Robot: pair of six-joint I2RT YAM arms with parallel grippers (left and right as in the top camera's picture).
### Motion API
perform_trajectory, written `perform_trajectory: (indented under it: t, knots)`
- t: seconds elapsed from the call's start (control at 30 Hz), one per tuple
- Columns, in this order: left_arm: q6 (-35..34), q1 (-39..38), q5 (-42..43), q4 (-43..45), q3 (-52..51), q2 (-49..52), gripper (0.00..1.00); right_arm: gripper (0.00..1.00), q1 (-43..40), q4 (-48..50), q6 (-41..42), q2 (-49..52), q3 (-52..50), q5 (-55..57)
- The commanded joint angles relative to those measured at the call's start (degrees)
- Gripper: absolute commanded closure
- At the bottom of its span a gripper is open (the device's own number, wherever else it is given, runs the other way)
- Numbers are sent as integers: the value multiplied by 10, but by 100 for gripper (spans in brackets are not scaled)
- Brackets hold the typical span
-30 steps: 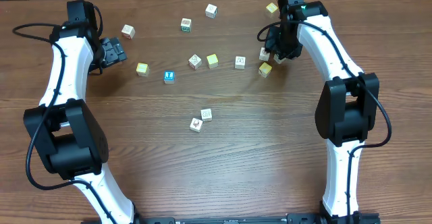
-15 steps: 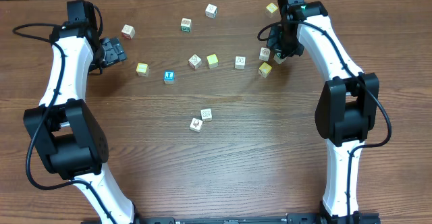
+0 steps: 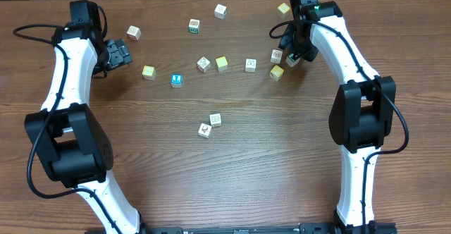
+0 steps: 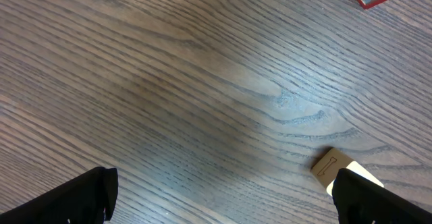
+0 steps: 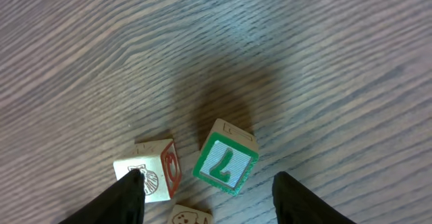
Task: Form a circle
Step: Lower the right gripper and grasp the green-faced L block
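Observation:
The circle is a tight group of tiny cubes at the table's right rear. In the right wrist view a green-faced cube [image 5: 226,158] lies tilted beside a whitish cube [image 5: 152,171] with a shell print and a red mark. The top of a third whitish cube [image 5: 190,216] shows at the bottom edge. My right gripper [image 5: 208,177] is open over them, its fingers on either side of the green cube and apart from it. From overhead the right gripper [image 3: 289,49] partly hides the green cube; a whitish cube [image 3: 276,56] and a yellowish cube [image 3: 277,72] show beside it. My left gripper [image 3: 120,54] is open and empty.
Loose cubes are scattered across the far half: a blue-faced cube [image 3: 176,79], yellow cubes [image 3: 222,63] [image 3: 148,72] [image 3: 284,8], whitish cubes [image 3: 204,64] [image 3: 251,65] [image 3: 220,10] [image 3: 133,32] and a pair [image 3: 210,125] mid-table. A tan cube [image 4: 334,166] sits by the left gripper's [image 4: 223,177] finger.
The right gripper's jaws have spread apart and the gripper has shifted slightly toward the far edge. The left arm has not moved.

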Motion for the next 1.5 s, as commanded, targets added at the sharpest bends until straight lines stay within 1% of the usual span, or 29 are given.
perform_trajectory:
  t: [0.0, 0.17, 0.27, 0.6, 0.63, 0.73, 0.77, 0.97, 1.03, 1.23, 1.47]
  knots:
    - [4, -2, -3, 1, -4, -6, 0, 44, -6, -4, 18, 19, -2, 14]
    - [4, -7, -3, 1, -4, -6, 0, 45, -14, -5, 30, 25, -2, 13]
    - [4, -5, -3, 1, -4, -6, 0, 48, -16, -5, 30, 25, -2, 13]
    - [4, -5, -3, 1, -4, -6, 0, 48, -15, 2, 26, 25, -2, -1]
    - [4, -5, -3, 1, -4, -6, 1, 48, -15, 10, 15, 25, -2, -14]
    - [5, -5, -3, 1, -4, -6, 0, 48, -14, 36, -66, 25, -2, -79]
    - [4, -5, -3, 1, -4, -6, 1, 48, -14, 38, -77, 25, -2, -81]
    - [4, -5, -3, 1, -4, -6, 1, 48, -12, 33, -78, 26, -2, -66]
    - [4, -5, -3, 1, -4, -6, 0, 48, -12, 33, -74, 27, -2, -59]
    - [4, -5, -3, 1, -4, -6, 0, 47, -12, 10, 12, 27, -2, -14]
    - [5, -5, -3, 1, -4, -6, 0, 47, -12, 3, 20, 27, -2, 0]
